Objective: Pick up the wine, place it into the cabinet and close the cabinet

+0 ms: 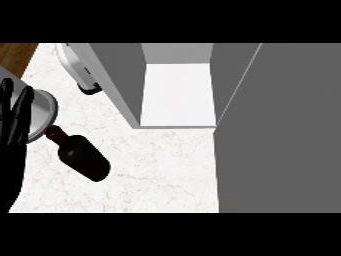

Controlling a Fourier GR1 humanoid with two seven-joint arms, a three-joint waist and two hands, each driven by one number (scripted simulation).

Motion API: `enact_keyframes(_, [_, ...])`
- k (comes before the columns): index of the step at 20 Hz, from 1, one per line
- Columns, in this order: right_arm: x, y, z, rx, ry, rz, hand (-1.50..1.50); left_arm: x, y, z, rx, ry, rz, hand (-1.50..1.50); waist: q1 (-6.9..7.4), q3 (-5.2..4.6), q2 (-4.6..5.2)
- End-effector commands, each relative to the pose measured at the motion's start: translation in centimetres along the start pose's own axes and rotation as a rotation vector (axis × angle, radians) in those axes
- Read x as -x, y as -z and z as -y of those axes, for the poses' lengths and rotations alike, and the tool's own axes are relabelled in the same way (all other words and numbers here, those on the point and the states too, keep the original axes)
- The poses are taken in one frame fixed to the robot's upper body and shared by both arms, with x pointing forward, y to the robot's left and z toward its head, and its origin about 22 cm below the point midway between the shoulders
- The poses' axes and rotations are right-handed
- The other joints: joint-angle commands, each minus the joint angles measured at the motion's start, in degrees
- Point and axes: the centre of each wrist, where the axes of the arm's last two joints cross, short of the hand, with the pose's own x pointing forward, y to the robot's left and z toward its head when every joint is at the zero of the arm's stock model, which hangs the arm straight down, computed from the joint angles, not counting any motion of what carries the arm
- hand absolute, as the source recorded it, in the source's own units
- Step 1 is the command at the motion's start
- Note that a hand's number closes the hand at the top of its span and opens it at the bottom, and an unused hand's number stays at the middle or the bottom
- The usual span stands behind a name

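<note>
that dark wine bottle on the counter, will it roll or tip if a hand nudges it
The wine bottle looks to be lying on its side on the marble counter, so tipping seems unlikely. Its round body would probably roll if nudged sideways. Its smooth dark surface may be slippery.

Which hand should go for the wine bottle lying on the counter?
Probably the left hand: it shows open at the view's left edge, close to the wine bottle, whose neck points toward it. The right hand is not in view, so its reach cannot be judged.
</note>
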Motion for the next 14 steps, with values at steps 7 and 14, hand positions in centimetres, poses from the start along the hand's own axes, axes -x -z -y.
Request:
enact_keyframes(7, [-0.3,-1.1,-1.8,-0.263,0.145,-0.056,-1.5,3.0,-2.8,3.4,0.52,-0.516,-0.217,-1.5,-1.21,-1.09,-1.3])
enact_keyframes(14, [-4.7,-3.0,-0.4,-0.334,0.169,-0.115,-1.5,-1.0,-3.3,-0.2,0.645,-0.651,-0.312,-1.5,-0.24,-0.9,-2.04])
